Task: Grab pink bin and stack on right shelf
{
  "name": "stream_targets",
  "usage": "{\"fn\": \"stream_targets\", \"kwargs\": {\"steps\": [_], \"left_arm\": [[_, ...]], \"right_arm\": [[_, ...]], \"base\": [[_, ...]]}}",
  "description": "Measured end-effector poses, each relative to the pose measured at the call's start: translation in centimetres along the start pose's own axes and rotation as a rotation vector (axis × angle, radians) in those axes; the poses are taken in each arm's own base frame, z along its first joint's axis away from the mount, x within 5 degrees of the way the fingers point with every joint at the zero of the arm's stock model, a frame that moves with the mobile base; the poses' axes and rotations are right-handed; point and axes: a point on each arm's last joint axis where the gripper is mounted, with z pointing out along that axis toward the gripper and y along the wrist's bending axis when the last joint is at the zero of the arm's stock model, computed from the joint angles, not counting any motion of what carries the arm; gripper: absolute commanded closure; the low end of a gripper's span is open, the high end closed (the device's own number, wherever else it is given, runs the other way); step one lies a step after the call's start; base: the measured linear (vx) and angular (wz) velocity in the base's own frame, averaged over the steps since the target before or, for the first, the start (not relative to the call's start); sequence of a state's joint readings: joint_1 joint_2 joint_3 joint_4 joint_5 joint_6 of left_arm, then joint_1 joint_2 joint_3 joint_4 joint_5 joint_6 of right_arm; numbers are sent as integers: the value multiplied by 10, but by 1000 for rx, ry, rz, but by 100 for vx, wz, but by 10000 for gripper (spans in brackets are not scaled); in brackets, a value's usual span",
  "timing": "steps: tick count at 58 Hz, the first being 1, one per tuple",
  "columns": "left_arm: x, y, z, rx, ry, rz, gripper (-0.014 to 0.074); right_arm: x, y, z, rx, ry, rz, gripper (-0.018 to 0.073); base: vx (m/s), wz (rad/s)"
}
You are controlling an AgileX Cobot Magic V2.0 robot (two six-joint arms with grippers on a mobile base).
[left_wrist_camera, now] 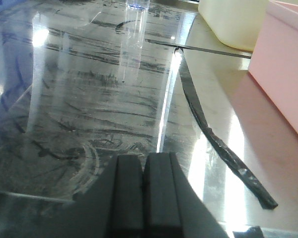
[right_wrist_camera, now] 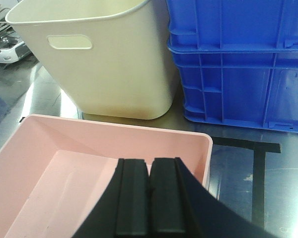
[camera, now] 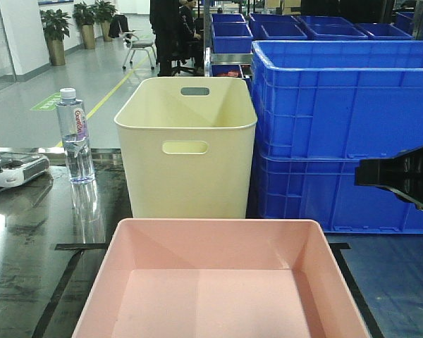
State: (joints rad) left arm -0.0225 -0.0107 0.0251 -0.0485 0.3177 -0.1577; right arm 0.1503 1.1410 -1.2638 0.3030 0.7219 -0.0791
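Right pincer (right_wrist_camera: 149, 198) hung closed and empty above the pink bin (right_wrist_camera: 89, 163); left pincer (left_wrist_camera: 144, 198) likewise closed, over the glossy tabletop (left_wrist_camera: 89, 109). Grasp not begun: next, open on the bin's rim.

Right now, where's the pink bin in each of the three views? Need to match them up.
Front view: pink bin fills the bottom centre, in front of the cream bin.
Left wrist view: only one side wall shows, at the right edge.
Right wrist view: lower left and centre, partly behind the right gripper.
Shared landmark: the cream bin, just beyond the pink bin in all three.
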Motion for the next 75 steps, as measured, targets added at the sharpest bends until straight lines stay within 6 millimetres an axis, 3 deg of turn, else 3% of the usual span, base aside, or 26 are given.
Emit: {"fn": "stream_targets", "kwargs": {"steps": [8, 16, 23, 29, 47, 53, 59, 75], "left_arm": [[0, 0, 0, 0, 1, 0, 604], [0, 0, 0, 0, 1, 0, 604], [0, 0, 0, -1, 4, 0, 604], [1, 0, 0, -1, 6, 0, 604], [1, 0, 0, -1, 6, 0, 604], [1, 0, 0, -1, 7, 0, 604], [1, 0, 0, -2, 8, 1, 604], [1, 0, 0, -1, 7, 1, 604]], "right_arm": [[3, -2, -9, 37, -13, -96, 571], [30, -5, -53, 110, -109, -200, 571], [82, -16, -79, 200, -231, -258, 571], [129, -27, -86, 250, -295, -263, 571], [265, -61, -67, 393, -274, -146, 571], [295, -68, -55, 395, -254, -143, 571], [306, -70, -49, 390, -228, -128, 571], [306, -70, -49, 385, -235, -119, 571]], "base": [[0, 0], [0, 0], [0, 0], [0, 0], [0, 0], [0, 0], [0, 0], [0, 0]]}}
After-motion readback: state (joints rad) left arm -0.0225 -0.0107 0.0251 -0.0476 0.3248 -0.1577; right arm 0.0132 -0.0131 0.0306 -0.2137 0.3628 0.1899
